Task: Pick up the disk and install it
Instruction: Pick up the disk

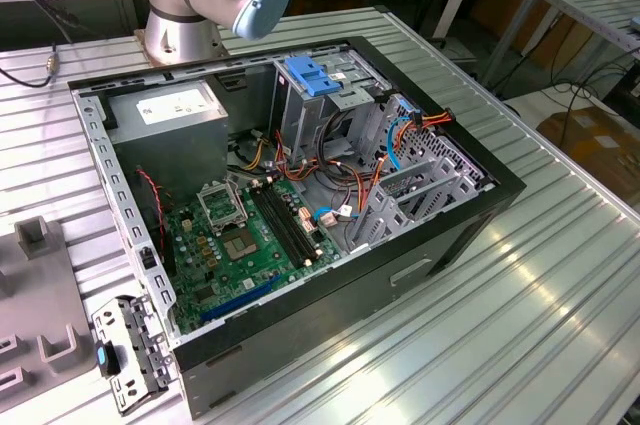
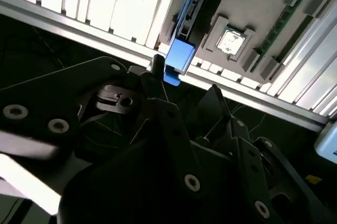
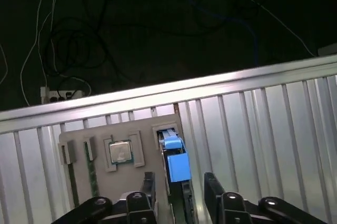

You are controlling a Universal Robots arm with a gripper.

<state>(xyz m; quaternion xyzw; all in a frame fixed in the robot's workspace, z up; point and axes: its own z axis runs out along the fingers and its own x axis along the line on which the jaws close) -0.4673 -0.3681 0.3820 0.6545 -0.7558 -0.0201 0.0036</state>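
Note:
A flat part with blue rails, which I take to be the disk (image 3: 178, 166), stands on edge in a slot at the side of a grey fixture plate (image 3: 79, 182); only its top edge shows. It is also the blue piece (image 2: 179, 55) in the second wrist view. My gripper (image 3: 178, 190) hangs well above it, open, with one black finger (image 3: 147, 190) on either side of the blue edge and nothing between them. Those fingertips (image 2: 158, 66) appear dark in the second wrist view too.
The fixture plate also holds a processor chip (image 3: 120, 152) and a memory stick (image 3: 92, 179), close to the slatted table's edge (image 3: 158, 95). An open computer case (image 1: 290, 205) with a drive cage (image 1: 320, 95) lies by the arm's base (image 1: 180, 25). A metal bracket (image 1: 125, 350) stands at its corner.

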